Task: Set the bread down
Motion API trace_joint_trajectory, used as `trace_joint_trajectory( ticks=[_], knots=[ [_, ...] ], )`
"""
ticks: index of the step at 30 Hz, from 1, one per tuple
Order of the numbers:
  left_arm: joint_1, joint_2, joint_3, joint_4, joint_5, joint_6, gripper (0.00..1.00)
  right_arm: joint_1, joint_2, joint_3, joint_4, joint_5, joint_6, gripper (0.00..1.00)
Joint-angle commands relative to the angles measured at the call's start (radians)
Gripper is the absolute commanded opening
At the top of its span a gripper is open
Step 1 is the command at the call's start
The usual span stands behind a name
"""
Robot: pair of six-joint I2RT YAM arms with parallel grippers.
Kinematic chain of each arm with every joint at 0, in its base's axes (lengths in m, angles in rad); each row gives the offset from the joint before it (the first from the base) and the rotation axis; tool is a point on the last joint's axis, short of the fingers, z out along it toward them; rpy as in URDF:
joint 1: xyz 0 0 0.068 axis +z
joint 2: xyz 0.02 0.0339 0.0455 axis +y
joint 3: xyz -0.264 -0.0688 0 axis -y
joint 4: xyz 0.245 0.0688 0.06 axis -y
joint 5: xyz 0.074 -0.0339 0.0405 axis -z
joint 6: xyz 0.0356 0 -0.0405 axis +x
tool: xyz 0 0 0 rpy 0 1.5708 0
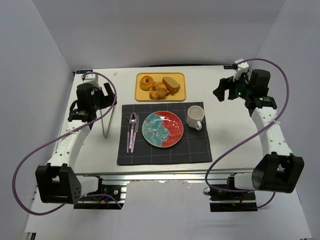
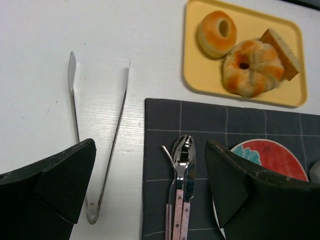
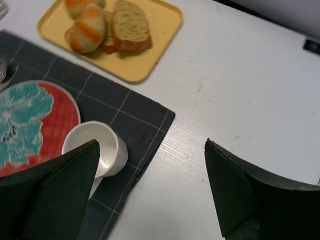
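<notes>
Looking down on a white desk point(image 1: 235, 135), two robot arms are mounted at its near edge. A yellow tray point(image 1: 180, 96) sits at the far middle of the desk, and several pieces of bread are on it. A round roll point(image 1: 146, 82) with a dark centre dimple lies at the tray's left end. A lumpy twisted roll point(image 1: 158, 91) lies just beside it, closer to the tray's near rim. Two tan slices point(image 1: 171, 84) with brown crust rest against the twisted roll on its right.

Just in front of the tray lies a dark gridded placemat point(image 1: 195, 147). On it rest a red and teal plate point(image 1: 162, 129) at the centre, a white mug point(image 1: 195, 117) to the plate's right, and a spoon with pink-handled cutlery point(image 1: 132, 131) to its left. Metal tongs point(image 1: 106, 122) lie on the bare desk just left of the placemat, their two arms splayed apart.

The left fingers point(image 2: 55, 185) are spread wide and hold nothing. They hang over the desk's left side above the tongs, apart from the tray. The right fingers point(image 3: 250, 195) are also spread wide and hold nothing. They hang over the far right of the desk, beyond the mug and well apart from the tray.
</notes>
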Motion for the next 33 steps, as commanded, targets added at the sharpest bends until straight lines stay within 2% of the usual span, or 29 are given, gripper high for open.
trace_joint_trajectory(
  ticks=[1, 2, 3, 5, 6, 7, 8, 9, 10, 11, 12, 13, 14, 15, 17, 21, 26, 33],
  knots=[
    [0.008, 0.006, 0.004, -0.068, -0.030, 0.022, 0.98, -0.005, -0.071, -0.043, 0.006, -0.289, -0.283, 0.89],
    [0.011, 0.007, 0.000, -0.074, -0.030, 0.027, 0.98, -0.005, -0.077, -0.057, -0.005, -0.355, -0.341, 0.87],
    [0.013, 0.009, -0.004, -0.083, -0.030, 0.034, 0.96, -0.005, -0.080, -0.078, -0.015, -0.484, -0.416, 0.76],
    [0.019, 0.029, -0.006, -0.092, -0.030, 0.047, 0.82, 0.001, -0.079, -0.092, -0.032, -0.581, -0.449, 0.61],
    [0.021, 0.040, -0.006, -0.108, -0.030, 0.063, 0.71, 0.002, -0.076, -0.098, -0.029, -0.639, -0.452, 0.42],
    [0.024, 0.052, -0.010, -0.112, -0.033, 0.070, 0.45, 0.005, -0.062, -0.101, -0.029, -0.655, -0.448, 0.32],
    [0.031, 0.067, -0.013, -0.118, -0.033, 0.073, 0.31, 0.013, -0.053, -0.095, -0.048, -0.663, -0.445, 0.26],
    [0.034, 0.099, -0.016, -0.129, -0.030, 0.087, 0.21, 0.016, -0.039, -0.086, -0.071, -0.678, -0.451, 0.24],
    [0.036, 0.118, -0.021, -0.131, -0.030, 0.094, 0.21, 0.018, -0.016, -0.066, -0.096, -0.684, -0.468, 0.28],
    [0.036, 0.136, -0.024, -0.132, -0.030, 0.102, 0.26, 0.024, -0.005, -0.055, -0.137, -0.684, -0.472, 0.35],
    [0.036, 0.154, -0.026, -0.132, -0.030, 0.116, 0.38, 0.028, 0.004, -0.049, -0.150, -0.681, -0.471, 0.63],
    [0.036, 0.185, -0.033, -0.125, -0.030, 0.119, 0.54, 0.033, 0.015, -0.041, -0.162, -0.678, -0.475, 0.75],
    [0.036, 0.196, -0.041, -0.111, -0.030, 0.123, 0.82, 0.036, 0.015, -0.041, -0.168, -0.674, -0.477, 0.87],
    [0.036, 0.207, -0.047, -0.083, -0.030, 0.139, 0.86, 0.036, 0.015, -0.044, -0.165, -0.666, -0.477, 0.89],
    [0.036, 0.239, -0.053, -0.059, -0.031, 0.153, 0.89, 0.036, 0.004, -0.063, -0.154, -0.657, -0.474, 0.89],
    [0.036, 0.305, -0.046, -0.016, -0.045, 0.228, 0.89, 0.036, -0.007, -0.083, -0.137, -0.634, -0.462, 0.89],
    [0.036, 0.398, -0.021, -0.008, -0.091, 0.254, 0.88, 0.036, -0.008, -0.093, -0.125, -0.631, -0.448, 0.89],
    [0.036, 0.409, -0.047, 0.047, -0.166, 0.272, 0.87, 0.036, 0.007, -0.090, -0.127, -0.623, -0.445, 0.89]
  ],
)
